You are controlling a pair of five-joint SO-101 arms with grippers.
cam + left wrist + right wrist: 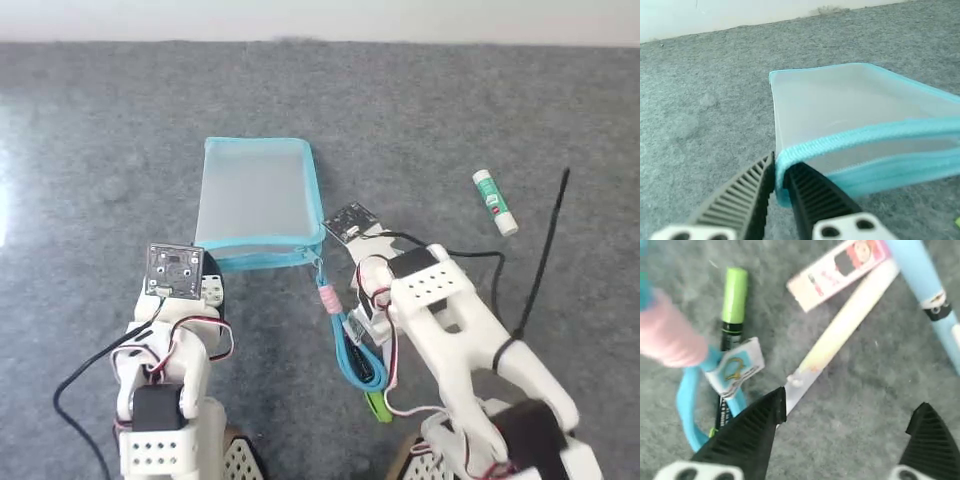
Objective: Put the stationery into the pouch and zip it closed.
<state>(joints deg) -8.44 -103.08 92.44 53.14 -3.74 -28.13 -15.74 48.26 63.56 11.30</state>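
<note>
Pouch (258,200), one, pinched at a zip-edge corner by left claw (779,167); near end raised, far end on the table (100,120), long axis away from the arms, zip edge nearest them. Right claw (852,405) spread above one green marker (734,290), one blue pen (920,285), one small box (837,265), one pale stick (850,320). One glue stick (495,202) well apart.

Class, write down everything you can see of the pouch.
The pouch is a rectangular case with frosted translucent sides and turquoise fabric edging, its far end resting on the grey mat and its near edge lifted. The left gripper pinches its turquoise edge at one near corner. From the other near corner a pink bead and blue strap trail away.
</note>
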